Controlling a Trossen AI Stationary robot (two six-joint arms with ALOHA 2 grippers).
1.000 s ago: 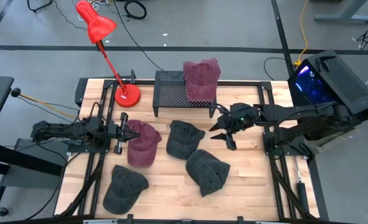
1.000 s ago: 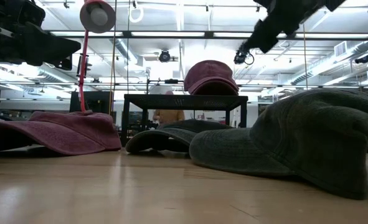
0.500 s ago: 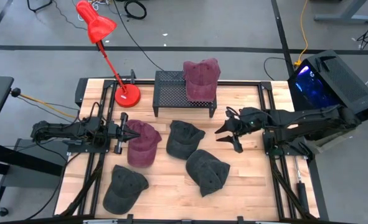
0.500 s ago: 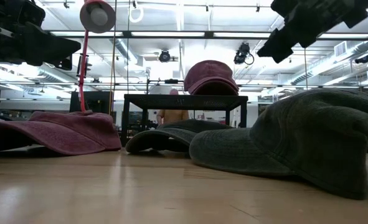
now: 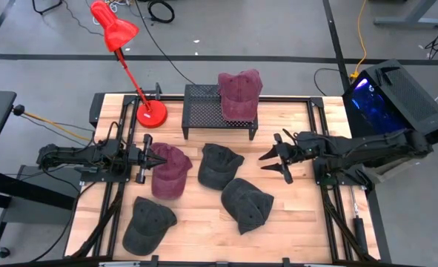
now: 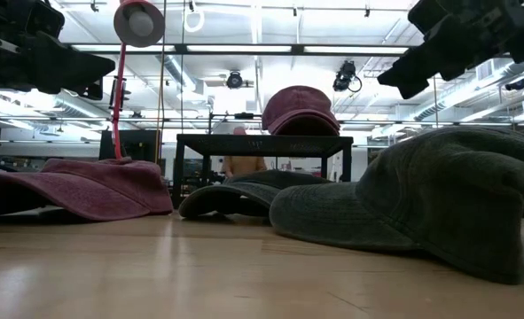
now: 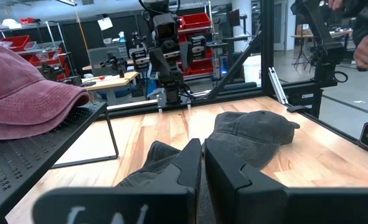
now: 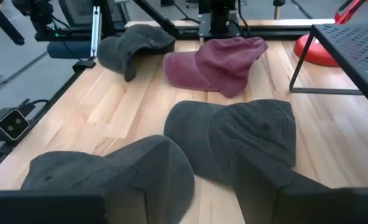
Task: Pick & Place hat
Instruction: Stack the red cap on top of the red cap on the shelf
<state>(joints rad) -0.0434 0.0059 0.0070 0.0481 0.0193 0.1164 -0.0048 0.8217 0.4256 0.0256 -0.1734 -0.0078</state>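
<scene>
Above table, right hand [image 5: 279, 158] (open).

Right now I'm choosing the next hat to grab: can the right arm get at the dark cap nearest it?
Probably yes. The right gripper hangs open beside that dark cap, and nothing stands between them; the bare table around it leaves room to descend.

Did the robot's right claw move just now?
Yes. The right gripper has pulled back toward its own side, away from the black mesh rack, and stands open with nothing in it.
</scene>
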